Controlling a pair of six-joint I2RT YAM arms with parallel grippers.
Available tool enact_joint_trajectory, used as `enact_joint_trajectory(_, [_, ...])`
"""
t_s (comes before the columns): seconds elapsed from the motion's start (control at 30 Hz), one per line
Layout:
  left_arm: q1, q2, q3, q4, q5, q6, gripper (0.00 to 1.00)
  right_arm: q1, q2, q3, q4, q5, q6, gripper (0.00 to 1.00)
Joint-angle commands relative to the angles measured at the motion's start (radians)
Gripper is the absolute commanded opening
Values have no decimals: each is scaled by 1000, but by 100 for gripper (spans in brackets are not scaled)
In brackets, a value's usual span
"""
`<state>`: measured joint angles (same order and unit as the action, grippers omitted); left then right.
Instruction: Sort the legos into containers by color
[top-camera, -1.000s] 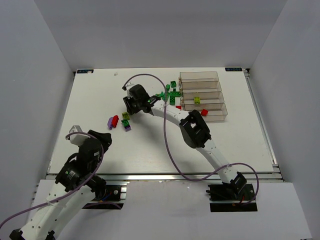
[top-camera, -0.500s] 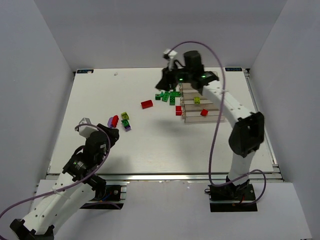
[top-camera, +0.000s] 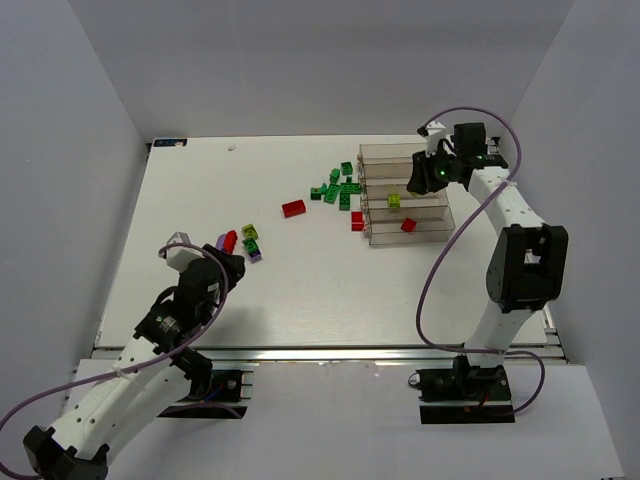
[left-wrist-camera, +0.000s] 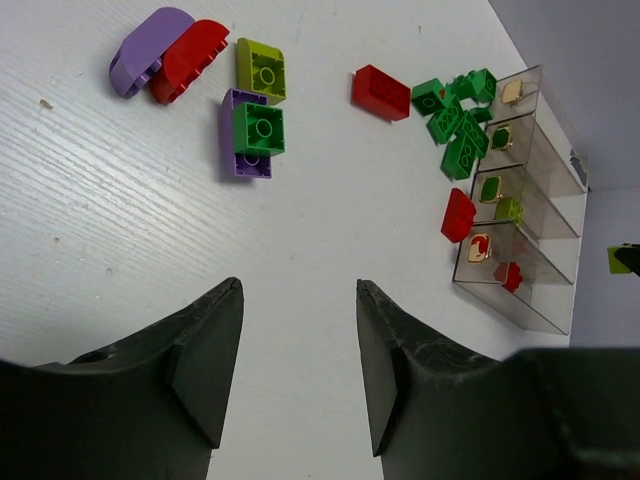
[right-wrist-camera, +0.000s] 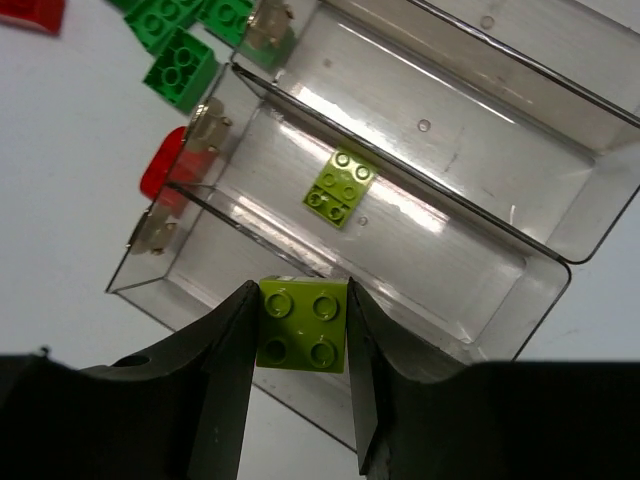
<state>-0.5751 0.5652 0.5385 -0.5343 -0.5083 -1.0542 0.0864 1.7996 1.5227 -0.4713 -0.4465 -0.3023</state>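
At about 8 o'clock on the counter (top-camera: 330, 290), seen from above, the left claw (left-wrist-camera: 298, 290) hangs well above the surface with its fingers apart and nothing between them. Just ahead of it, toward 1 o'clock, lies a small group. A purple curved brick (left-wrist-camera: 145, 45) touches a red curved brick (left-wrist-camera: 192, 58), a loose yellow-green brick (left-wrist-camera: 262, 70) lies beside them, and a green brick (left-wrist-camera: 259, 128) sits on a purple plate (left-wrist-camera: 240, 165).

Further toward 2 o'clock a red block (top-camera: 294, 208) lies alone. Past it, a cluster of green bricks (top-camera: 338, 190) lies close by the left ends of the bins (top-camera: 445, 228), and a second red curved piece (top-camera: 357, 220) sits just beside the nearer ends.

The four clear bins stand joined side by side at about 2 o'clock on the counter. A binned yellow-green brick (right-wrist-camera: 340, 188) lies in the second bin from the near side, and a small red brick (top-camera: 408, 225) lies in the nearest.

The right claw (right-wrist-camera: 303, 325) hangs above the bins, clamped on a held yellow-green brick (right-wrist-camera: 300, 338), studs facing the wrist camera. I cannot tell which bin it is over.
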Motion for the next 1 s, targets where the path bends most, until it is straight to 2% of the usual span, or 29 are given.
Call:
enact_joint_trajectory(0.0, [4, 19, -15, 46, 25, -6, 59, -2, 46, 51, -6, 45, -52, 0])
enact_joint_trajectory(0.1, [4, 38, -12, 48, 33, -6, 59, -7, 92, 77, -9, 63, -46, 2])
enact_joint_trajectory(0.17, [4, 44, -9, 45, 34, -6, 60, -7, 118, 80, 6, 83, -40, 9])
enact_joint_trajectory(0.33, [4, 39, -5, 31, 28, -7, 60, -13, 190, 135, 19, 106, -38, 17])
enact_joint_trajectory(0.47, [4, 45, 0, 30, 24, -7, 61, -13, 231, 175, 14, 108, -50, 29])
enact_joint_trajectory(0.53, [4, 56, 5, 34, 22, -6, 64, -13, 245, 185, 11, 106, -55, 39])
enact_joint_trajectory(0.57, [4, 62, 6, 37, 22, -4, 65, -13, 248, 185, 11, 106, -57, 49])
enact_joint_trajectory(0.63, [4, 85, 20, 51, 21, 8, 68, -13, 248, 180, 14, 106, -60, 63])
enact_joint_trajectory(0.83, [11, 205, 119, 37, 1, 88, 74, -27, 213, 188, -10, 31, -51, 68])
enact_joint_trajectory(0.97, [69, 358, 248, 16, 36, 164, 74, -37, 117, 192, -113, -199, -174, 72])
